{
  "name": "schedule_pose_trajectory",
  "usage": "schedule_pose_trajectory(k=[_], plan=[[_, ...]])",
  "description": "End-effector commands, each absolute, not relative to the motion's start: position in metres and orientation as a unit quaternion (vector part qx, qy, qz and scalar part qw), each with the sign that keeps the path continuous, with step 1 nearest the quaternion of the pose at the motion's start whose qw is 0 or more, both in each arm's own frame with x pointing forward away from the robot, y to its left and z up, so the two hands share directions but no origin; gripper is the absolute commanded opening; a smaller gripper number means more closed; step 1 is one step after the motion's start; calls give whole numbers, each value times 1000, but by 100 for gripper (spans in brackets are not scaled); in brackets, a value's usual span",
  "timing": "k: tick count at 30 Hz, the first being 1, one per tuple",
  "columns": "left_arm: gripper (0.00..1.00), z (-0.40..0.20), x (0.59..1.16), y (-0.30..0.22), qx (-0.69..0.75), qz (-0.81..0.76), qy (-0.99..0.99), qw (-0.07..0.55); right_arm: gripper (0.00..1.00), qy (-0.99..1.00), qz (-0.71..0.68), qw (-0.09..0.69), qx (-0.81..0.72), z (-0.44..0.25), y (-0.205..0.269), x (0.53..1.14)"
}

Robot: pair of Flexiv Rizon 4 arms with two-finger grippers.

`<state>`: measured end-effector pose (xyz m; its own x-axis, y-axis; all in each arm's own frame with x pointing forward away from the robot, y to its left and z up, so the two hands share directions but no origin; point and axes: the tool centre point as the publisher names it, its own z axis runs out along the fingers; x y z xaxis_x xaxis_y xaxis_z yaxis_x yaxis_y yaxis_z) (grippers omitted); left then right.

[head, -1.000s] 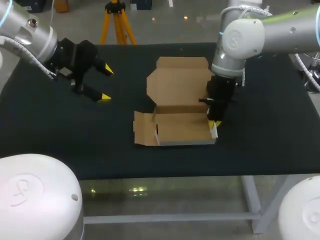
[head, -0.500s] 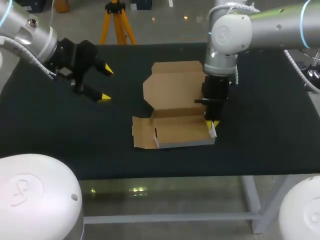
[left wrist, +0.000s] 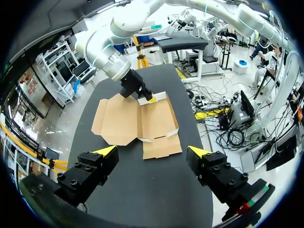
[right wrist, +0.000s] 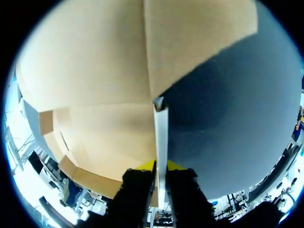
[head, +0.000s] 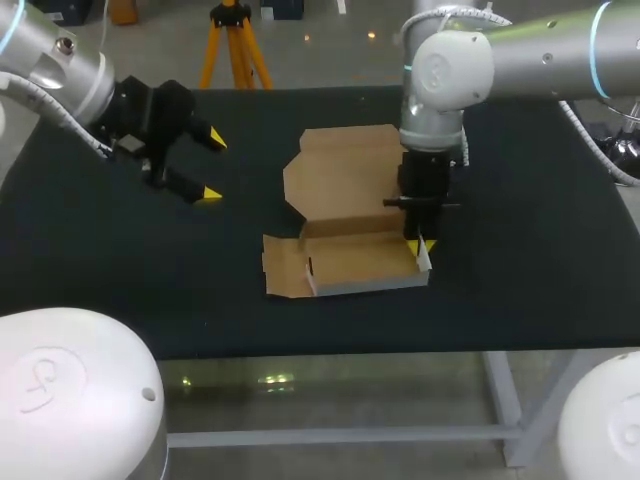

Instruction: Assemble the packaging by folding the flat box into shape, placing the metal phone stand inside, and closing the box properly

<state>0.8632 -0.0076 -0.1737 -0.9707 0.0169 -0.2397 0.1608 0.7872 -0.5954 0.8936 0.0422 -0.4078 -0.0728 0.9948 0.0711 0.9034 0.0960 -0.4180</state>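
Head camera's high behind, looking down over the whole table [head: 100, 250]; left wrist eyes the box [left wrist: 156, 118] from well back (all 3 views share it); right wrist's tight against it.

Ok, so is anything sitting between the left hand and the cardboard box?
Nothing visible does. Only bare black table lies between the open left hand and the box. The right hand pinches the box's upright side wall on the far side, out of that path.
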Motion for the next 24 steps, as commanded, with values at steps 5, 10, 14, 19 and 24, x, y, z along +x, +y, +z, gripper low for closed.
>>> schedule_pose_trajectory(k=[5,10,14,19,24], plan=[[100,-172,863,-7,47,-321,940,110,15,-722,110,131,-671,-409,43,889],[100,-172,863,-7,47,-321,940,110,14,-719,97,105,-680,-410,43,889],[100,-172,863,-7,47,-321,940,110,13,-720,80,90,-684,-410,43,889],[100,-172,863,-7,47,-321,940,110,14,-716,72,79,-690,-412,42,889],[100,-172,863,-7,47,-321,940,110,16,-715,61,72,-692,-413,41,890]])
